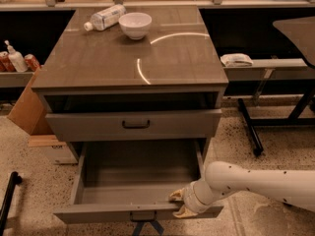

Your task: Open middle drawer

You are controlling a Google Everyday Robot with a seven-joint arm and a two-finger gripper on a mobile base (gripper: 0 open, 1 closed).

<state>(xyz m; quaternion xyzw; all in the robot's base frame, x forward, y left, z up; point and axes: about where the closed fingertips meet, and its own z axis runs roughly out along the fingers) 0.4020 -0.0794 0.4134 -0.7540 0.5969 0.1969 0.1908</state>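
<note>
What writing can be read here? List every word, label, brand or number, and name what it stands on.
No text can be read.
Bottle label, on the cabinet top: too blurred.
Red can print, left shelf: too small.
Dark mark on the pale box beside the cabinet: unreadable.
Gripper, at the pulled-out drawer's front: no lettering visible.

White bowl (pixel 135 24) beside lying plastic bottle (pixel 105 17) on cabinet top (pixel 167 65)
</note>
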